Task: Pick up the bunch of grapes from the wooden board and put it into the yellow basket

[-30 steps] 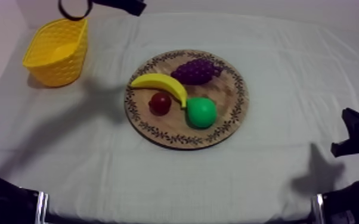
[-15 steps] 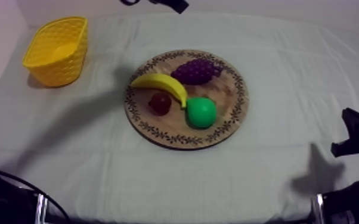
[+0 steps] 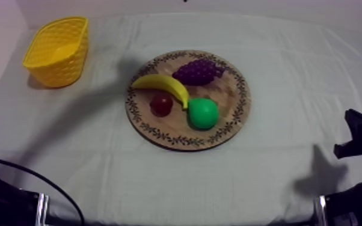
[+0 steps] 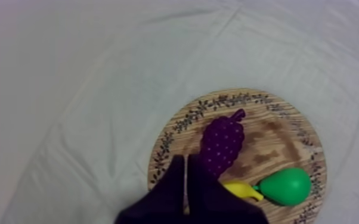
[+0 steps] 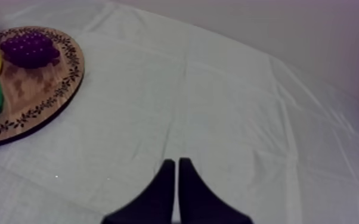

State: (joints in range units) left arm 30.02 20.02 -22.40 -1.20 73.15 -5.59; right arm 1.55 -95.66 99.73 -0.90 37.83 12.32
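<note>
Left arm (image 3: 3, 201) on the move! 1 second back its working end hung to the right of the basket (image 3: 56, 71). It has since swung along the far edge, and now its own camera looks down on the board (image 4: 289, 128). Left jaws are clenched into a narrow wedge, empty, tips still high above the grapes (image 4: 222, 143). The grapes lie untouched on the board's far side, beside the banana (image 3: 162, 84), with the pear (image 3: 202, 113) and small red fruit (image 3: 161, 103) nearer. That reads as the approach; the jaws must part before any grab. Right jaws also clenched, idle over bare tabletop (image 5: 217, 107). Nothing on the board has shifted.
</note>
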